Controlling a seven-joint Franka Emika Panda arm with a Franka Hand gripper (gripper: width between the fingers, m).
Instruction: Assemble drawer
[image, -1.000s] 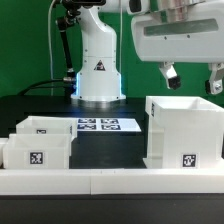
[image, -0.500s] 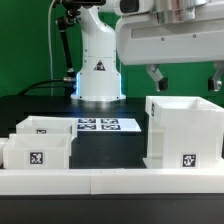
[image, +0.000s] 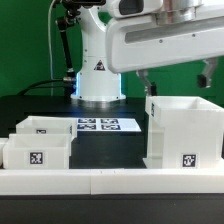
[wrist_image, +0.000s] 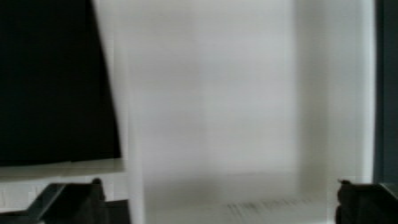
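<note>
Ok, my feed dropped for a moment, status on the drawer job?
Gripper open, empty, above housing. Near tray and far tray loose, apart from it. Nothing visible in the way.

The exterior view sits low at the surface (image: 112, 146) edge, facing the arm's base (image: 98, 78) at twelve o'clock. The wrist view looks closely at the housing (wrist_image: 214, 100), which both views share.
</note>
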